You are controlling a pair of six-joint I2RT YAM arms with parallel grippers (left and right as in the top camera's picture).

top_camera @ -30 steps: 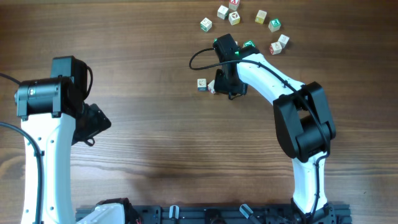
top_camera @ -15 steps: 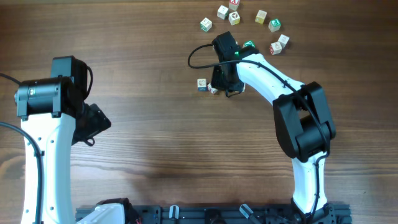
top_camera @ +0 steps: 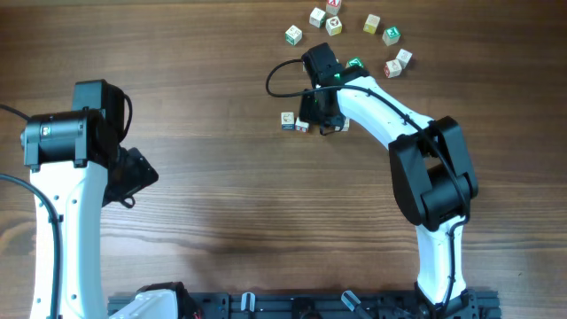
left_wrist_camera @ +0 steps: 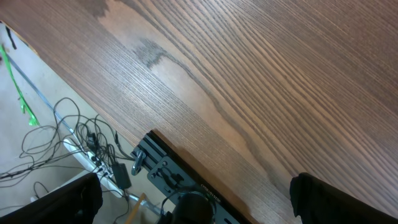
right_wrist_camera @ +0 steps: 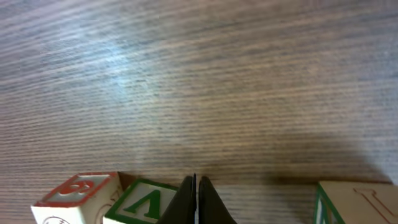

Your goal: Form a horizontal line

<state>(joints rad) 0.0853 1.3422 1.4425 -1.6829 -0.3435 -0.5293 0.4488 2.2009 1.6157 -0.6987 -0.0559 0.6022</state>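
Observation:
Two small whitish cubes lie side by side mid-table: a blue-faced cube [top_camera: 288, 120] and a second cube [top_camera: 303, 128] half under my right arm. In the right wrist view these are a red-lettered cube [right_wrist_camera: 74, 198] and a green-lettered cube [right_wrist_camera: 142, 200], close together with a thin gap showing. My right gripper [right_wrist_camera: 196, 202] is shut and empty, its tips pressed against the green-lettered cube's right side. Further right, apart from them, stands a third cube [right_wrist_camera: 357, 202]. Far to the left my left gripper [left_wrist_camera: 193, 208] hangs open over the table, holding nothing.
Several loose letter cubes [top_camera: 334, 25] are scattered at the back right, with more by the right arm [top_camera: 392, 68]. A black cable [top_camera: 279, 81] loops off the right wrist. Below the table's front edge run a black rail [left_wrist_camera: 186, 186] and floor cables [left_wrist_camera: 56, 143].
My right gripper has slid a little to the left, nudging the green-lettered cube closer to the leftmost cube. The left arm has not moved.

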